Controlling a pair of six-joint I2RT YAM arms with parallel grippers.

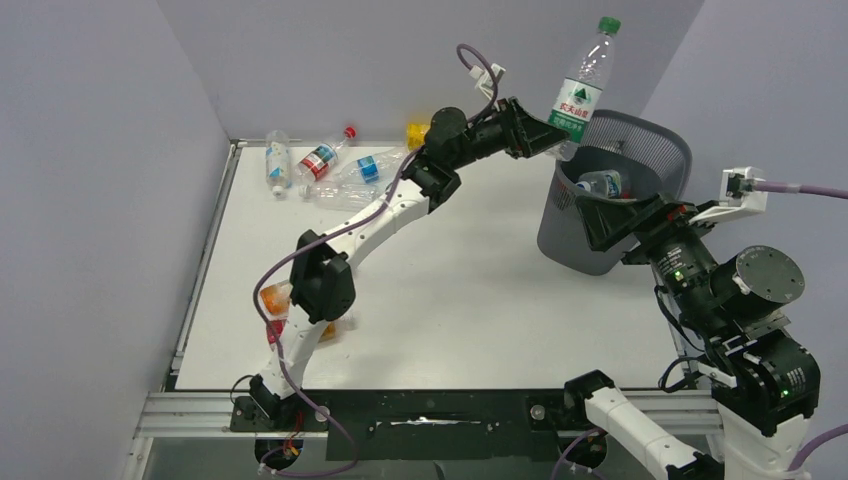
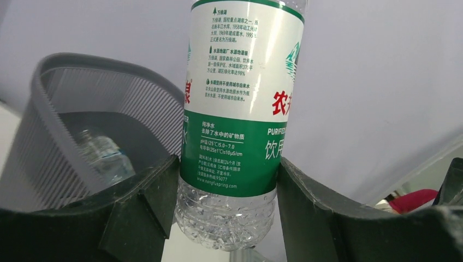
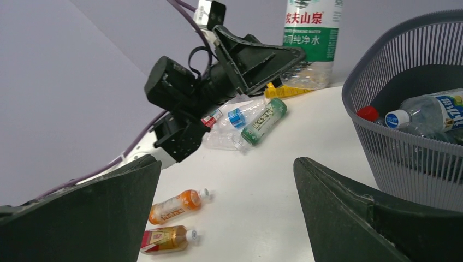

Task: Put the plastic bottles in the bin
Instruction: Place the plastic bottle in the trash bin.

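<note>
L tool (image 1: 558,138) grips green-label bottle (image 1: 581,98) upright beside bin (image 1: 655,140)

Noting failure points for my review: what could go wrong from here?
The left hand grips the green-labelled water bottle low and upright, near the rim of the mesh bin, not over its middle; released now, it may tip outside. The open right hand sits close to the bin and might nudge it.
</note>
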